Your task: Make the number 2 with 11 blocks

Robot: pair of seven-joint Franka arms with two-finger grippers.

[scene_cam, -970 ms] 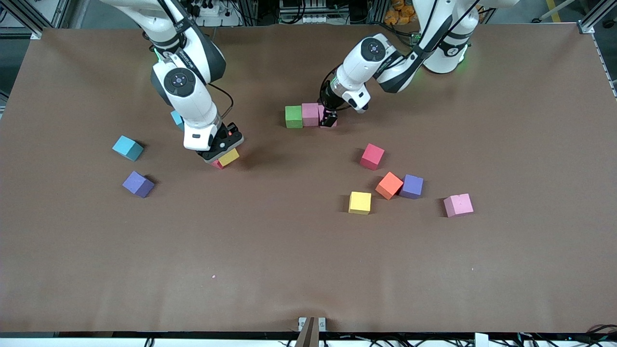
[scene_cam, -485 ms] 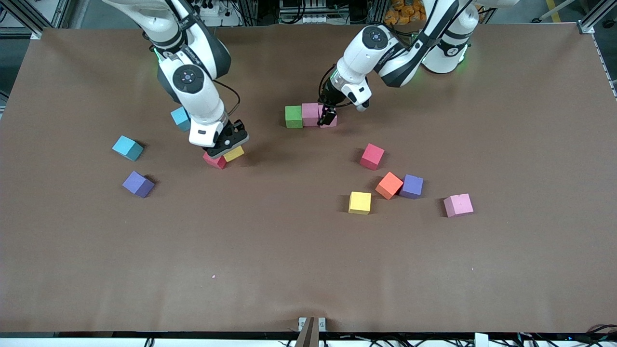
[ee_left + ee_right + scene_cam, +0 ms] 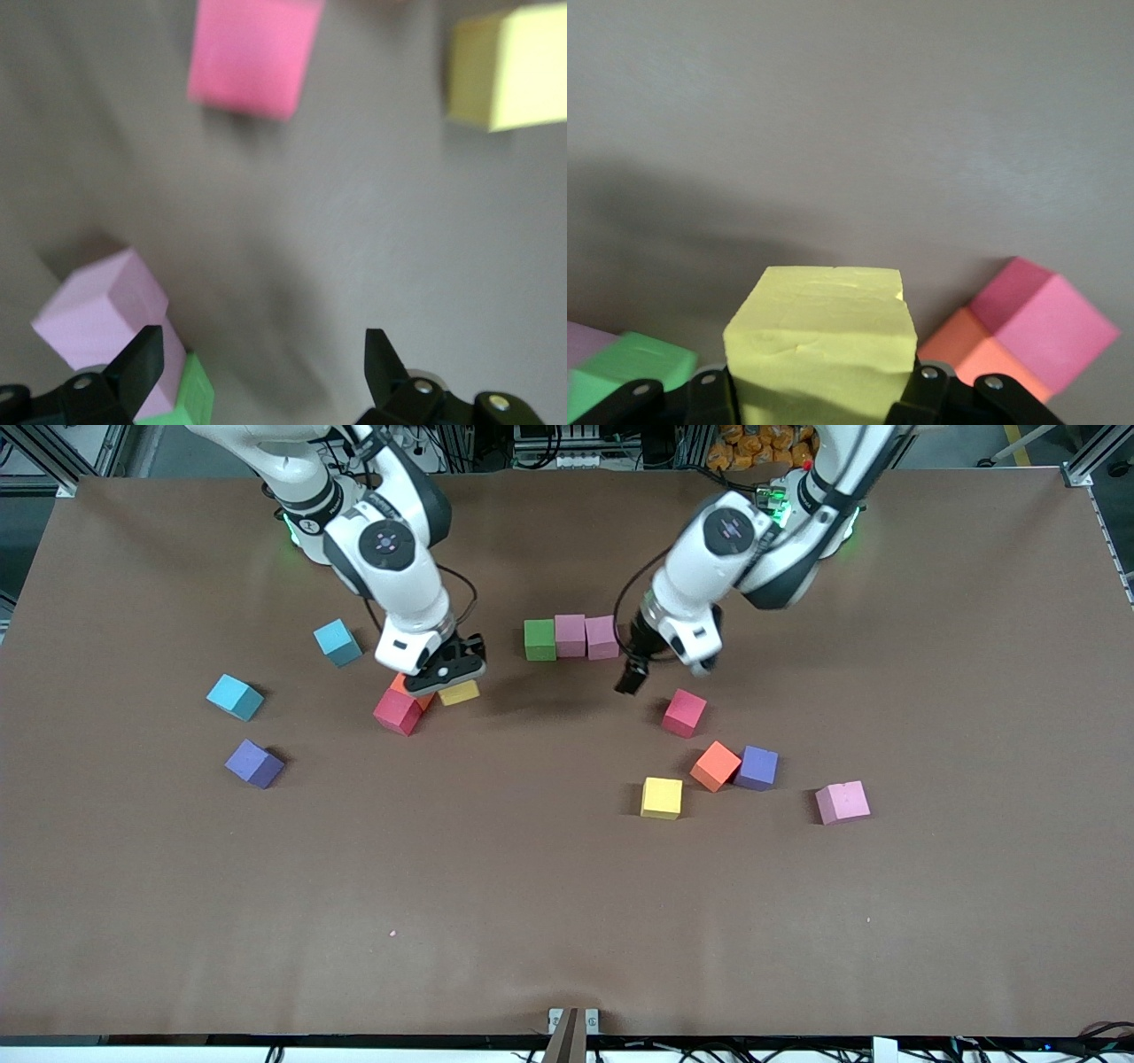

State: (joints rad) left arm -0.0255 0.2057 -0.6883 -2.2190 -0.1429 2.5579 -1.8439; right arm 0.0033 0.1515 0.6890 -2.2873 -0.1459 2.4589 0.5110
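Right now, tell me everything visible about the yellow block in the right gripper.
The yellow block is a small matte foam cube with slightly dented faces. It is clamped between the fingers of the right gripper, lifted off the table, roughly level. It hangs above the bare table beside a red block and an orange block, touching neither.

On the table (image 3: 567, 921) sit 13 foam cubes in all. By colour: 1 green block (image 3: 539, 640), 3 pink blocks (image 3: 570, 635), 1 yellow block (image 3: 662, 798), 2 red blocks (image 3: 684, 713), 2 purple blocks (image 3: 758, 768), 2 light-blue cubes (image 3: 235, 696) and 1 fully shown orange block (image 3: 714, 766), with a 2nd orange one (image 3: 400, 684) partly hidden. 2 robot arms reach over them.
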